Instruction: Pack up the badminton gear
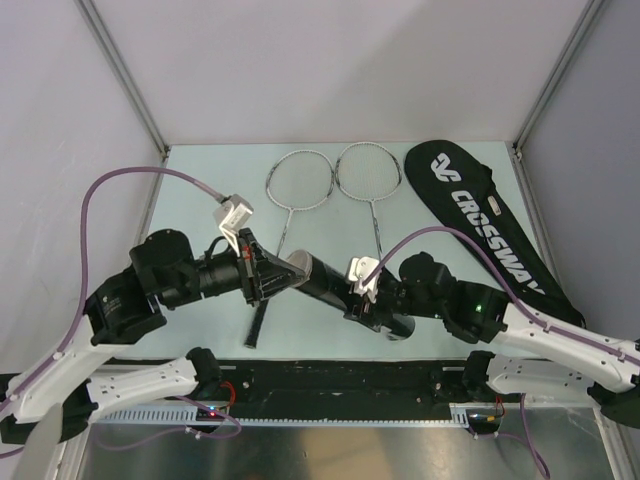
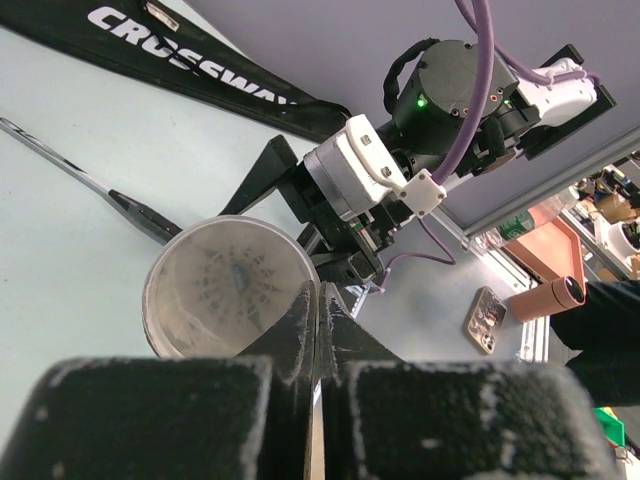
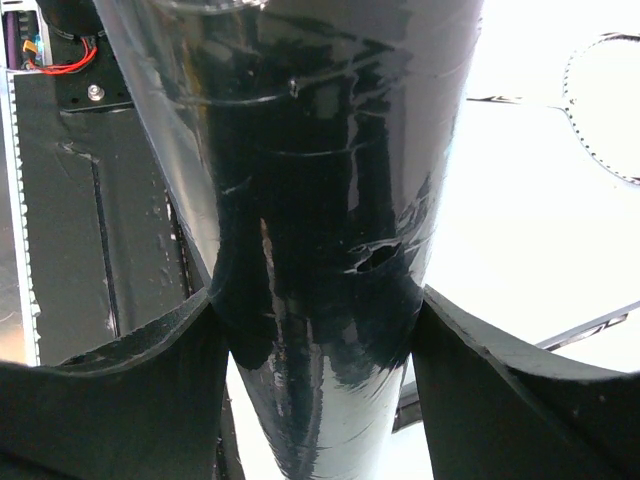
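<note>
The black tube [image 1: 335,287] lies slanted above the table's front middle. My right gripper [image 1: 355,300] is shut round its body, and the tube [image 3: 300,200] fills the right wrist view between the fingers [image 3: 110,390]. My left gripper [image 1: 276,274] is shut, its tips at the tube's cloudy lid [image 2: 228,290]. White shuttlecock feathers [image 2: 222,278] show inside the tube. Nothing shows between the left fingers [image 2: 300,330]. Two silver rackets [image 1: 298,182] [image 1: 368,170] lie at the back. The black CROSSWAY bag [image 1: 490,225] lies at the right. No loose shuttlecocks are in view.
One racket's black handle [image 1: 257,322] lies under my left gripper; its shaft [image 2: 60,160] runs along the table. Purple cables [image 1: 130,180] arch over both arms. Grey walls and metal posts [image 1: 130,90] close in the table. A black rail [image 1: 340,375] runs along the front edge.
</note>
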